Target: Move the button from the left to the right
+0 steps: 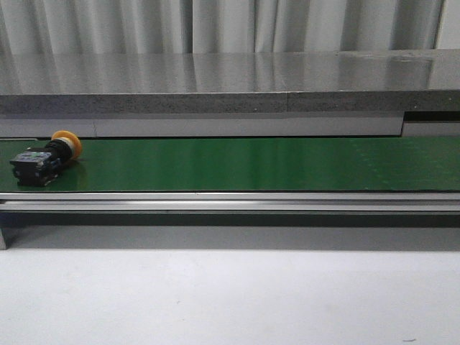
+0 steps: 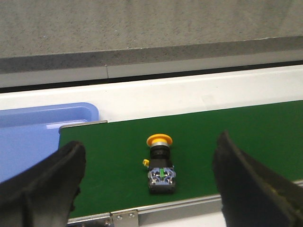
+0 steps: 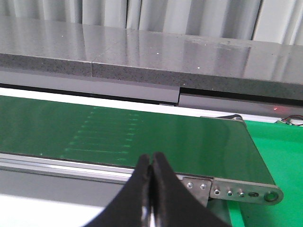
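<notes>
The button [image 1: 43, 159] lies on its side at the far left of the green conveyor belt [image 1: 251, 164], its yellow-orange cap pointing away from me and its dark block body toward the front rail. In the left wrist view the button [image 2: 160, 163] lies between my wide-open fingers [image 2: 52, 179], a little beyond them and untouched. My left gripper [image 2: 150, 182] is open and empty. My right gripper [image 3: 152, 163] is shut with nothing between its fingers, above the belt's front rail near the belt's right end. Neither gripper shows in the front view.
A grey stone-like ledge [image 1: 230, 83] runs behind the belt. A metal rail [image 1: 230, 203] edges the belt's front. A blue tray [image 2: 42, 127] sits past the belt's left end. A green surface [image 3: 279, 151] lies beyond the belt's right end roller.
</notes>
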`<move>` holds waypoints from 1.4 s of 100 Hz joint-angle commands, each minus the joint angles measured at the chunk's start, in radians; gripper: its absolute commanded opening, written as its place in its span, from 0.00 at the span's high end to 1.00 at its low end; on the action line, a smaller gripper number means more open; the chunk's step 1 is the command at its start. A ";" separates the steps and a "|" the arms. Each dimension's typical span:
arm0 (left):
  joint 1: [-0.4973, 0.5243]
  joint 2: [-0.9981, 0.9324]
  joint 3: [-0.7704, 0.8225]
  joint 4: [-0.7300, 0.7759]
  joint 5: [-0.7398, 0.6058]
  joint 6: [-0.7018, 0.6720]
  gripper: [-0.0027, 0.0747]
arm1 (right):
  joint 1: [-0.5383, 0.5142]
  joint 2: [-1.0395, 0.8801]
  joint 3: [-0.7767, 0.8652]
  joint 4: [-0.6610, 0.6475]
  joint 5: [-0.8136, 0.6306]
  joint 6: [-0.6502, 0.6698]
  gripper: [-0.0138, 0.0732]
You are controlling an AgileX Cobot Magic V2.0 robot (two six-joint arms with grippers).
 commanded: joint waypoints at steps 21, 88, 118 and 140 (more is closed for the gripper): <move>-0.023 -0.349 0.254 -0.024 -0.212 -0.002 0.28 | 0.003 -0.018 0.000 -0.011 -0.074 0.000 0.92; -0.021 -0.507 0.367 -0.015 -0.275 -0.002 0.48 | 0.003 -0.018 0.000 -0.011 -0.074 0.000 0.92; -0.021 -0.507 0.367 -0.015 -0.275 -0.002 0.96 | 0.003 -0.018 0.000 -0.011 -0.074 0.000 0.92; -0.021 -0.507 0.367 -0.015 -0.275 -0.002 0.96 | 0.003 -0.018 0.000 -0.011 -0.074 0.000 0.92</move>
